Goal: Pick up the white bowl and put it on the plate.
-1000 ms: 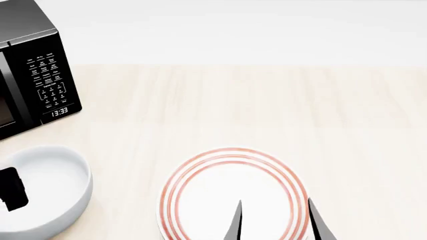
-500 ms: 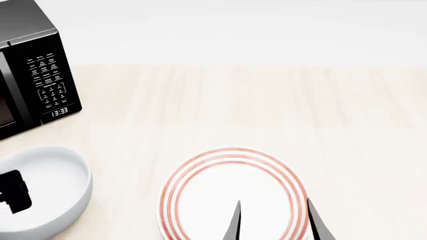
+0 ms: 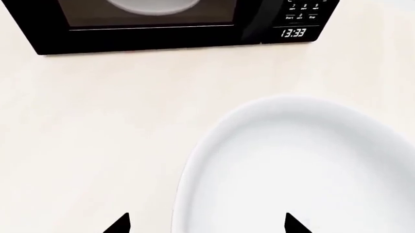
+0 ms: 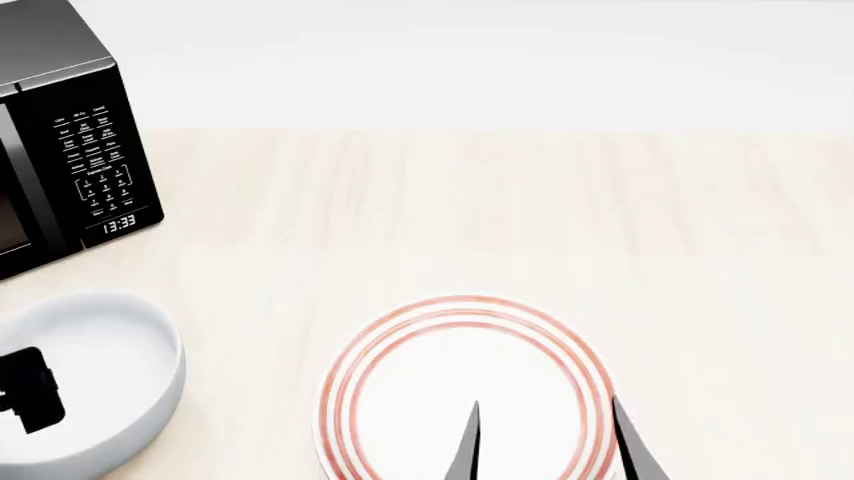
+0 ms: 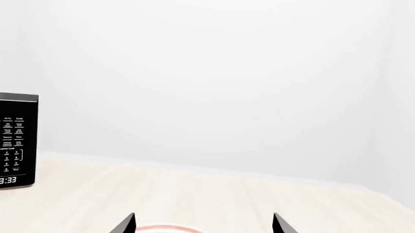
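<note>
Two spread claws, left claw (image 3: 204, 224) astride the white bowl's (image 4: 114, 385) rim, black microwave (image 4: 60, 140) beyond, plate (image 4: 461, 385) apart.

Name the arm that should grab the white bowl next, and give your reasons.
Left. Its tool hangs open over the white bowl, tips straddling the rim. The right tool sits over the plate, away from the bowl.

left gripper (image 4: 27, 392) slightly lower in the head view over the white bowl (image 4: 120, 375), right gripper (image 4: 541, 445) tips a touch lower too
</note>
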